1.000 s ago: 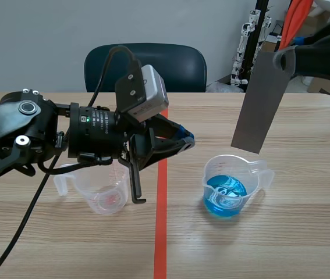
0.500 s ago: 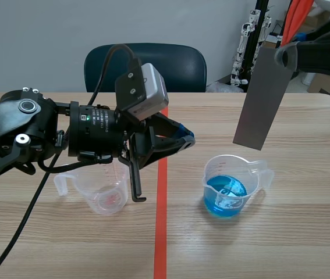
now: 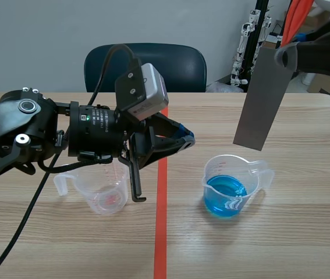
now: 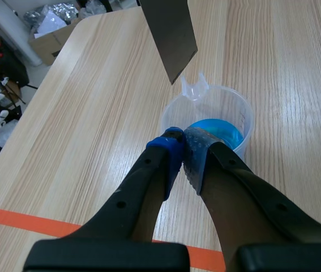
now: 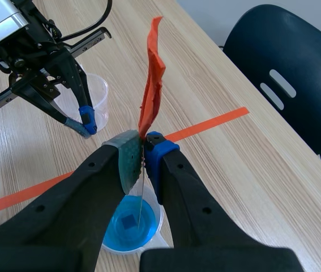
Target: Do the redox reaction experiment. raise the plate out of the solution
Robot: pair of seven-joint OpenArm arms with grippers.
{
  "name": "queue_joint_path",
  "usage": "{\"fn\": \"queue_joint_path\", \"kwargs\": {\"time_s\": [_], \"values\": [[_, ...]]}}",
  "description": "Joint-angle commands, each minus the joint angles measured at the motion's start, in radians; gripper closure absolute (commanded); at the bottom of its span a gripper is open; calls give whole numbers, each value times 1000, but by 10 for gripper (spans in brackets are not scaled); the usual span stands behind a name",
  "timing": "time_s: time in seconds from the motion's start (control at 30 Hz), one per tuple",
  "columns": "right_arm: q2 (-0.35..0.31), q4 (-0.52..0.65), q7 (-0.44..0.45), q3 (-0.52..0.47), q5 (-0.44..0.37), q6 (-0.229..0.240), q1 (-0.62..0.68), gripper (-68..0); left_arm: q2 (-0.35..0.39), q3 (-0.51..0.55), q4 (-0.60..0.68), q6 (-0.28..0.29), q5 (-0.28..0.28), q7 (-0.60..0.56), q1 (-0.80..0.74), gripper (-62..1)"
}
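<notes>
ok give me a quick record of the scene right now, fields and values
plate: grey metal, hanging roughly upright, lower edge above the beaker, clear of the blue solution
right gripper: shut on the plate's top end
beaker: clear plastic, part full, on the table
left gripper: shut on nothing, raised, pointing toward the beaker
second beaker: clear, below the left gripper

Plate [image 4: 168, 34]: upper end cut off by frame edge in left wrist view; edge-on in right wrist view, only thin line. Empty beaker [image 3: 102, 200]: part hidden behind left arm [image 3: 36, 133]; its scale marks [image 3: 116, 173] too small to read. Right arm [image 3: 327, 49]: cut off at scene edge.
</notes>
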State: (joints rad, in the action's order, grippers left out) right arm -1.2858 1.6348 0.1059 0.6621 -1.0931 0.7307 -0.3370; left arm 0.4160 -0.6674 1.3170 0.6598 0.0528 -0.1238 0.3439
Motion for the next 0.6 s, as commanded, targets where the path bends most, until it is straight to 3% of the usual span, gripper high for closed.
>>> {"fn": "queue_joint_path", "kwargs": {"time_s": [0.0, 0.57], "values": [[-8, 9, 16, -23, -19, 15, -14, -5, -5, 4, 5, 2, 14, -13, 8, -27], [-7, 9, 42, -23, -18, 15, -12, -5, -5, 4, 5, 2, 14, -13, 8, -27]]}}
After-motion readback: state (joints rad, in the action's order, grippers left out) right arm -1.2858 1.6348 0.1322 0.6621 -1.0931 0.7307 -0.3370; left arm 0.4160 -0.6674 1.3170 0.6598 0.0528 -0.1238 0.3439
